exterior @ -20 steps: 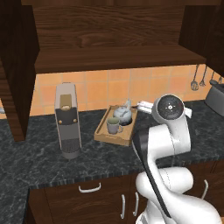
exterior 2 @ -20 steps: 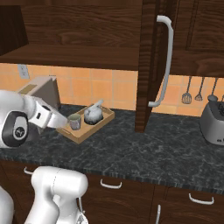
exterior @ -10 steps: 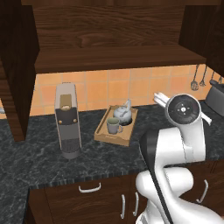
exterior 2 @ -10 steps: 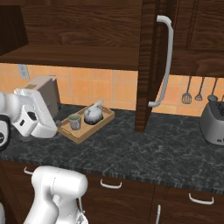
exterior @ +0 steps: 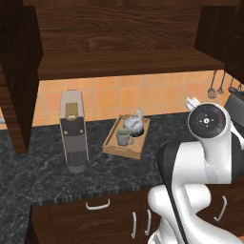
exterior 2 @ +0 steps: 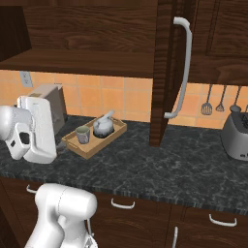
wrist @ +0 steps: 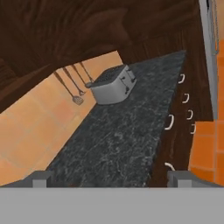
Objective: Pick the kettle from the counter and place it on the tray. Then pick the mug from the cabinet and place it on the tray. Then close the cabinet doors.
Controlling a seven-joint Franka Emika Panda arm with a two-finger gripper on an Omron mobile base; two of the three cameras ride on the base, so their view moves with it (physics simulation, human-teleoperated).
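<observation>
The tan tray (exterior: 114, 147) (exterior 2: 114, 134) lies on the dark speckled counter (exterior: 43, 176) (exterior 2: 145, 169). On it stand the silver kettle (exterior: 134, 124) (exterior 2: 103, 126) and the grey-beige mug (exterior: 123, 137) (exterior 2: 82, 134), side by side. Above, the cabinet (exterior: 128, 64) is open, its shelf bare. One cabinet door (exterior: 19, 81) hangs open at the left, the other (exterior 2: 164, 72) at the right with its silver bar handle (exterior 2: 182, 68). My gripper (wrist: 109, 180) is open with nothing between its fingers, and points along the counter away from the tray.
A tall coffee machine (exterior: 74, 131) (exterior 2: 54, 102) stands left of the tray. A silver toaster (wrist: 113, 84) (exterior 2: 236, 135) sits far right on the counter under hanging utensils (exterior 2: 213, 101). Drawers with silver handles (exterior 2: 122, 204) run below the counter.
My arm has pulled back from the tray, risen and swung to the right. Kettle and mug have stayed on the tray.
</observation>
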